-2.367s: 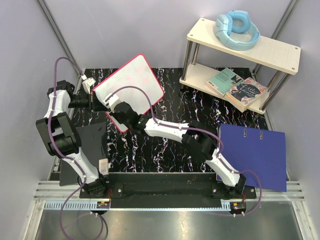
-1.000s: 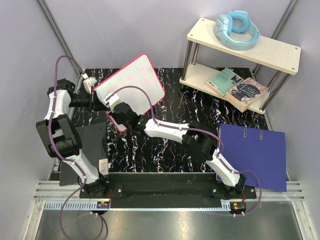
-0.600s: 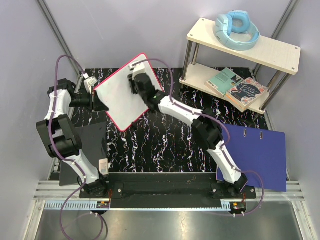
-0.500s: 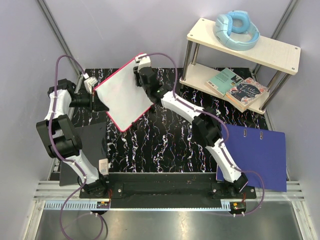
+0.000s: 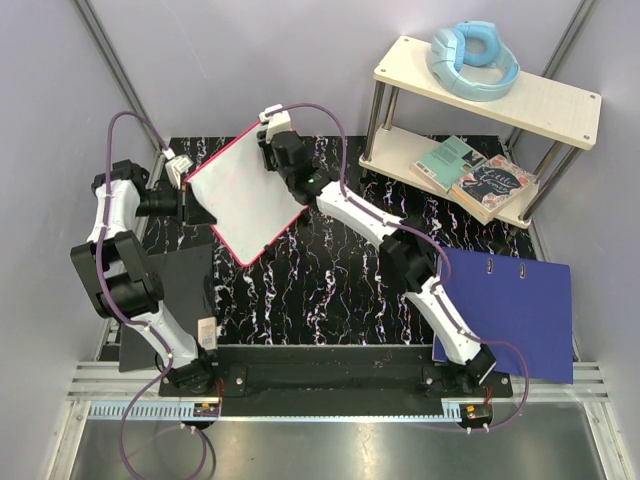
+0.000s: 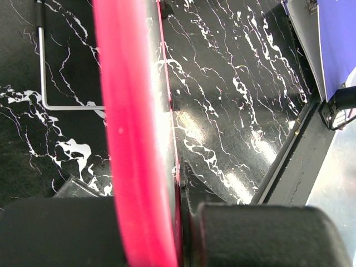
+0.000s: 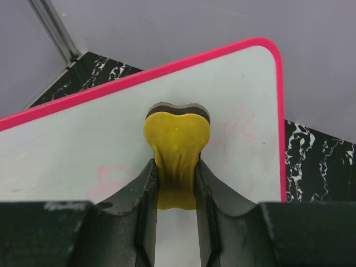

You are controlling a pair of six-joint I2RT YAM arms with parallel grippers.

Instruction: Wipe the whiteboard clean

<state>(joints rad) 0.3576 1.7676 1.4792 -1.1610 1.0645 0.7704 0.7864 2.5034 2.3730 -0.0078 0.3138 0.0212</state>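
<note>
Left pincer (image 5: pixel 190 205) is clamping the board (image 5: pixel 245 200) by its rim (image 6: pixel 130 139), holding it tilted up over the far-left part of the table (image 5: pixel 330 290). Can't tell whether the low corner is touching the table. Right pincer (image 7: pixel 175 172) is clenching the yellow eraser (image 7: pixel 177 133), with the pad pressing on the board face.

What's changing: the right arm is sweeping. A couple of seconds back the eraser was working the board's low end, toward the table's near edge. Over the last second it's been running up the face, and it's now sitting at the corner farthest from that near edge. The board is looking about as tilted from the top view as before, so the left arm is probably holding it steady to meet the stroke.

What that's meaning for the task: one low-to-high pass is looking done, but the board isn't coming out clean. The wrist view is showing faint pink marks (image 7: pixel 114 175) on both sides of the eraser, one patch toward the rounded corner. I'm judging this as mid-task, residue scrubbing.

The next move is probably calling for side strokes across those patches. Risk: the board is only being held at one edge, so a hard push at the far corner is levering against the left grip and could be slipping it.
</note>
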